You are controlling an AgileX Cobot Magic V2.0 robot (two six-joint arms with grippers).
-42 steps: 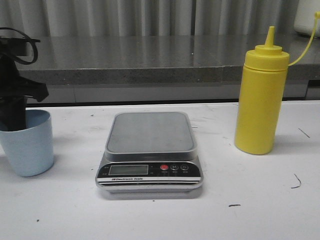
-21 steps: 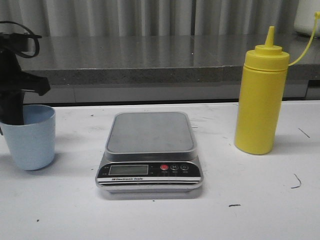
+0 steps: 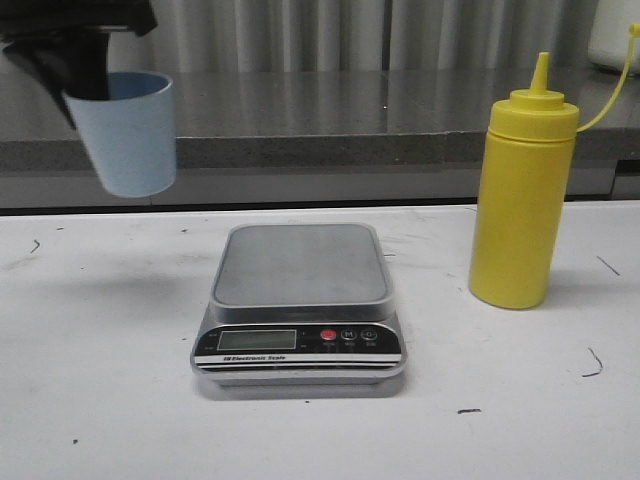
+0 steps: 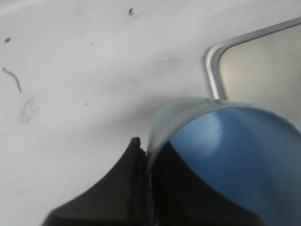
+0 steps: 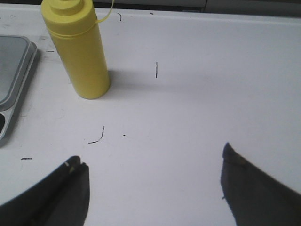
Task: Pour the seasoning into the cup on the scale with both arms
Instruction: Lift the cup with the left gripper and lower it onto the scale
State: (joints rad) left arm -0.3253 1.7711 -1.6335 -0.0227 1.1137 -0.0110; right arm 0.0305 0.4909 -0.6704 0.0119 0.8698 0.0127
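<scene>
My left gripper (image 3: pixel 85 85) is shut on the rim of the pale blue cup (image 3: pixel 127 133) and holds it high above the table, left of the scale (image 3: pixel 298 300). In the left wrist view the cup (image 4: pixel 225 155) fills the lower right of the frame, one finger (image 4: pixel 127 188) outside its wall, one inside, with a corner of the scale's platform (image 4: pixel 254 66) beyond. The scale's platform is bare. The yellow seasoning bottle (image 3: pixel 522 190) stands upright to the right of the scale. My right gripper (image 5: pixel 153 157) is open and empty over bare table, away from the bottle (image 5: pixel 77 47).
A grey stone ledge (image 3: pixel 320 120) runs along the back of the white table (image 3: pixel 500 400). Small dark marks dot the tabletop. A white object (image 3: pixel 615 35) sits at the far right on the ledge.
My left gripper has lifted the cup off the table and carried it up and to the right. The bottle and the scale have not moved.
</scene>
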